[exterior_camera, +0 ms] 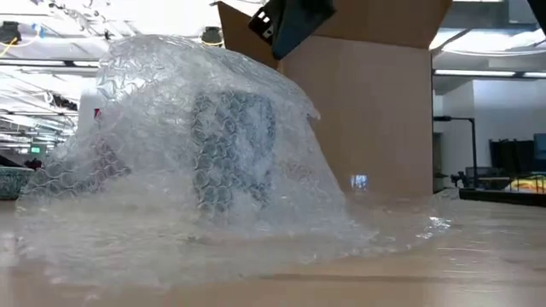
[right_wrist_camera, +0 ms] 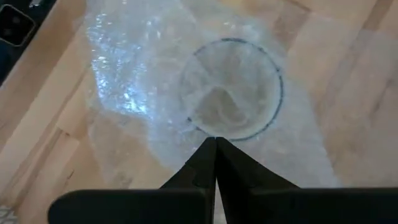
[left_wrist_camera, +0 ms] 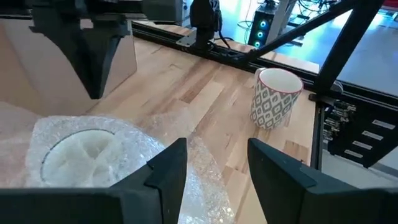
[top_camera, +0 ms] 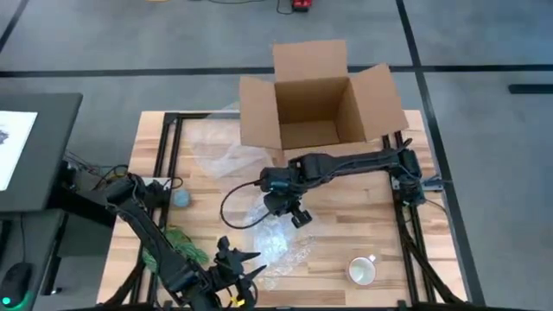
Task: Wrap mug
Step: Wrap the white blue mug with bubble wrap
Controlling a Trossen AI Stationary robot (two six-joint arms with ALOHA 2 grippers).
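Bubble wrap (top_camera: 275,240), light and slippery, drapes a stiff, fragile mug (exterior_camera: 232,149) mid-tabletop (top_camera: 346,216); better pinch a loose sheet edge. Right hand (top_camera: 292,212) hovers closed above; left hand (top_camera: 238,263) waits open nearby.

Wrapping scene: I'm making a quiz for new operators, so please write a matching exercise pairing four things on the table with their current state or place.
Things:
1. cardboard box
2. patterned mug
3. bubble wrap
4. right tool

States:
A. draped over a second mug
B. fingers closed, above the wrapped mug
C. bare, upright near the table's front edge
D. flaps open, at the table's far side

Pairs: 1-D, 2-C, 3-A, 4-B
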